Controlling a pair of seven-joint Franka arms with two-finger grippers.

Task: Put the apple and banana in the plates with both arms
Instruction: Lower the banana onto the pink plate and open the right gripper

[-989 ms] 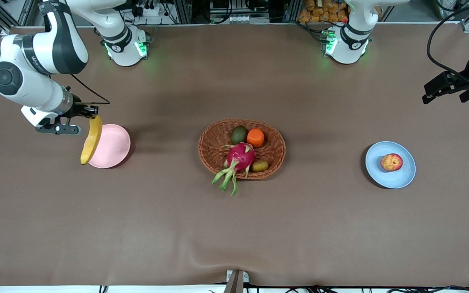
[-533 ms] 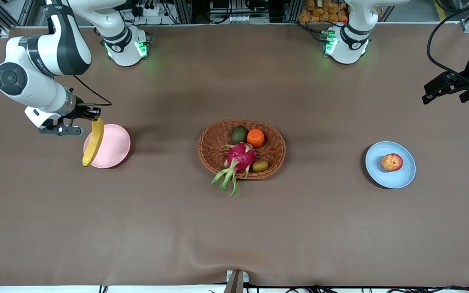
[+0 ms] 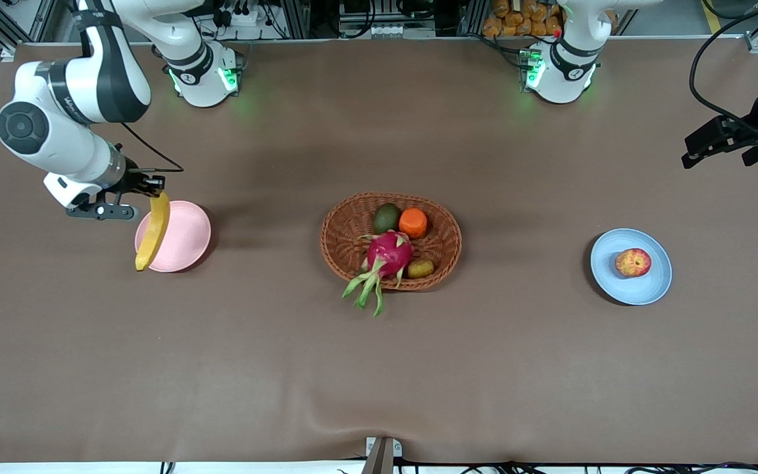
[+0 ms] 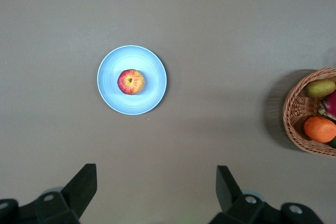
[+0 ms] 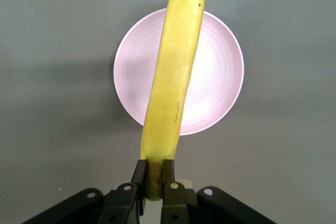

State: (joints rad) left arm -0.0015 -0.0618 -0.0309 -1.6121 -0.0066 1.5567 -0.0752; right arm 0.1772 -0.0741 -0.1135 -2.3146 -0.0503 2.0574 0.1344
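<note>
the right gripper (image 3: 152, 186), at the upper left of the front frame, has its fingers (image 5: 138, 182) clamped on one end of the banana (image 3: 152, 230), which hangs in the air over the pink plate (image 3: 185, 237). in the right wrist view the banana (image 5: 173, 82) crosses the pink plate (image 5: 220, 72). the apple (image 3: 633, 262) sits on the blue plate (image 3: 655, 283) at the right of the frame. the left gripper (image 3: 714, 141) waits at the upper right edge over the worktop (image 3: 379, 362), fingers (image 4: 81, 187) spread wide and empty
</note>
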